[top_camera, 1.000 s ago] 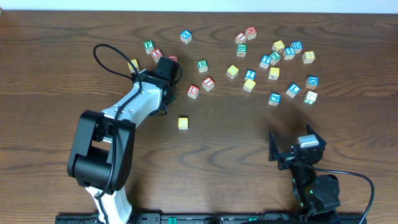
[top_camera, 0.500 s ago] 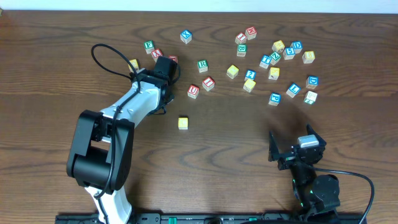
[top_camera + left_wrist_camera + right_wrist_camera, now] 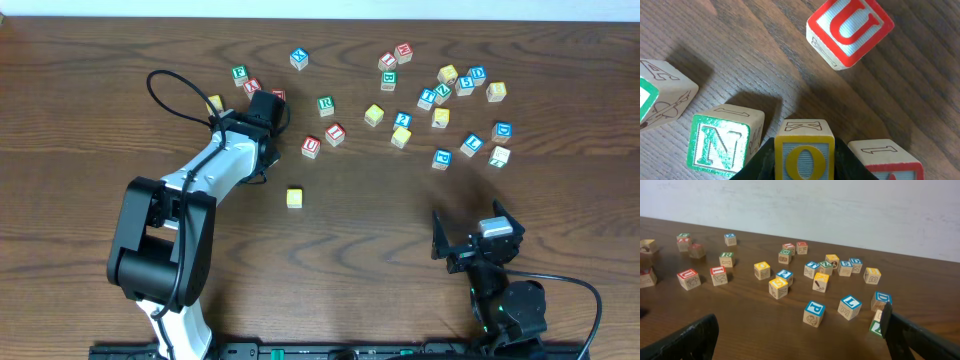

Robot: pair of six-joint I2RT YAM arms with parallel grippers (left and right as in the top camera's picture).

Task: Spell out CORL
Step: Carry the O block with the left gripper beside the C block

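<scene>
My left gripper (image 3: pixel 266 108) is low among the cubes at the back left. In the left wrist view it is shut (image 3: pixel 804 167) on a yellow O cube (image 3: pixel 804 152), one finger on each side. A lone yellow cube (image 3: pixel 294 197) sits mid-table. The green R cube (image 3: pixel 325 104) lies right of the left gripper and shows in the right wrist view (image 3: pixel 726 259). The blue L cube (image 3: pixel 471 144) is at the right, near my right gripper's view (image 3: pixel 850 305). My right gripper (image 3: pixel 478 240) is open and empty near the front right (image 3: pixel 800 335).
A red U cube (image 3: pixel 850 31), a green N cube (image 3: pixel 720 145) and a red-edged cube (image 3: pixel 885 160) crowd the left gripper. Several more letter cubes lie scattered at the back right (image 3: pixel 447 74). A blue P cube (image 3: pixel 814 313) is close to the right gripper.
The left gripper closed a little in the last second. Nothing else has moved.
</scene>
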